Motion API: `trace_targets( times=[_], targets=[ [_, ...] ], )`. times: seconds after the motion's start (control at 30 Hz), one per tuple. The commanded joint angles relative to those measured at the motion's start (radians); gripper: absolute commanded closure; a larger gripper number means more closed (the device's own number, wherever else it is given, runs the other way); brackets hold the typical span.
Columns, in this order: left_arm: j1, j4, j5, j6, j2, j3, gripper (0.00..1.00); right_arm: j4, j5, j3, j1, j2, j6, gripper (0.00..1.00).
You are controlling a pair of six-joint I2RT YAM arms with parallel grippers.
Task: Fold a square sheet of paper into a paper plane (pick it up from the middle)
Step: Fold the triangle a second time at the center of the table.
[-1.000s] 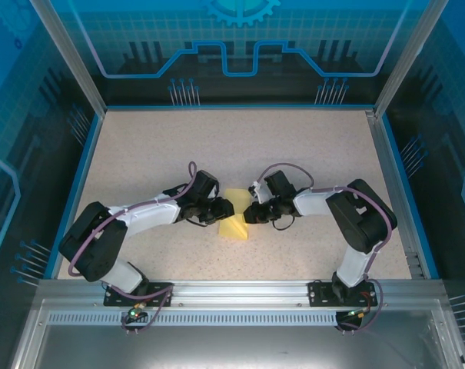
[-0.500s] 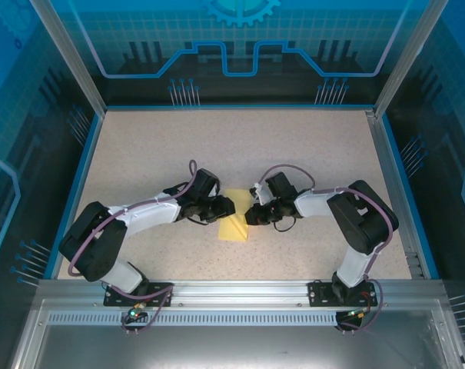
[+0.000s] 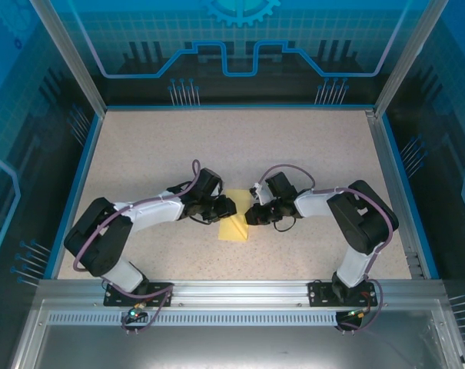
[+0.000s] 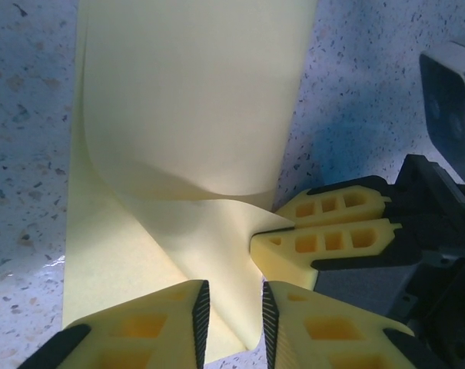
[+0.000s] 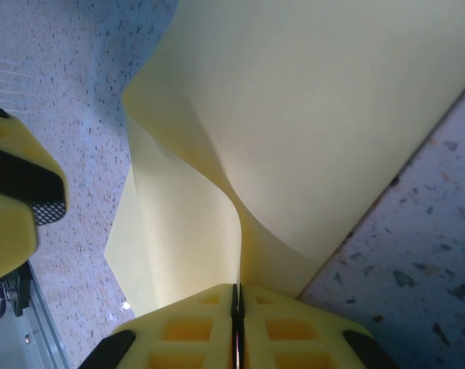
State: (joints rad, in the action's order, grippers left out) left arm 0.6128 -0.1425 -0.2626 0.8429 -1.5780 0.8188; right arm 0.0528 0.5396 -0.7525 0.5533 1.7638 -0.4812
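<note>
The square sheet of paper [image 3: 234,227], pale yellow, lies at the table's middle between both grippers. It is bent, with one flap curling up over the flat part [image 4: 194,115]. My right gripper [image 5: 237,290] is shut on the raised edge of the sheet [image 5: 309,115], and the paper rises straight out of its closed pads. My left gripper [image 4: 232,296] stands just left of it, with a narrow gap between its jaws. A lower flap of the sheet lies below that gap, not between the jaws. The two grippers [image 3: 226,208] [image 3: 250,216] nearly touch. A paper plane is out of view.
The speckled table [image 3: 240,154] is bounded by blue rails at the sides and a metal rail [image 3: 240,292] at the near edge. Both arms reach inward from their bases. The tip of a left finger [image 5: 21,192] appears at the left of the right wrist view.
The paper is still curled up between the grippers. My left gripper has shifted slightly towards the sheet and its jaws have narrowed. The right gripper stays shut on the paper.
</note>
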Motion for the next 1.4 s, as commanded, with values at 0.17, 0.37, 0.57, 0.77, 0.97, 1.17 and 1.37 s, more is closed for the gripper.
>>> trace_targets(
  times=[0.17,0.37,0.57,0.77,0.97,1.17,1.37],
  targets=[
    [0.007,0.093,-0.065,0.079,-0.076,0.027,0.94,-0.011,-0.008,-0.005,-0.018,0.036,0.003,0.90],
    [0.006,0.131,-0.063,0.106,-0.089,-0.001,1.00,-0.014,-0.009,-0.004,-0.017,0.040,0.004,0.90],
    [0.004,0.146,-0.065,0.111,-0.103,-0.012,1.00,-0.014,-0.010,-0.003,-0.018,0.042,0.005,0.90],
    [0.004,0.149,-0.060,0.108,-0.111,-0.023,1.00,-0.011,-0.012,-0.004,-0.018,0.048,0.004,0.90],
    [0.004,0.170,-0.052,0.102,-0.119,-0.040,1.00,-0.013,-0.013,-0.006,-0.018,0.050,0.004,0.90],
    [0.004,0.189,-0.047,0.102,-0.153,-0.046,1.00,-0.014,-0.012,-0.007,-0.018,0.053,0.003,0.90],
    [0.005,0.189,-0.028,0.103,-0.162,-0.074,1.00,-0.016,-0.009,-0.014,-0.018,0.056,0.002,0.89]
  ],
)
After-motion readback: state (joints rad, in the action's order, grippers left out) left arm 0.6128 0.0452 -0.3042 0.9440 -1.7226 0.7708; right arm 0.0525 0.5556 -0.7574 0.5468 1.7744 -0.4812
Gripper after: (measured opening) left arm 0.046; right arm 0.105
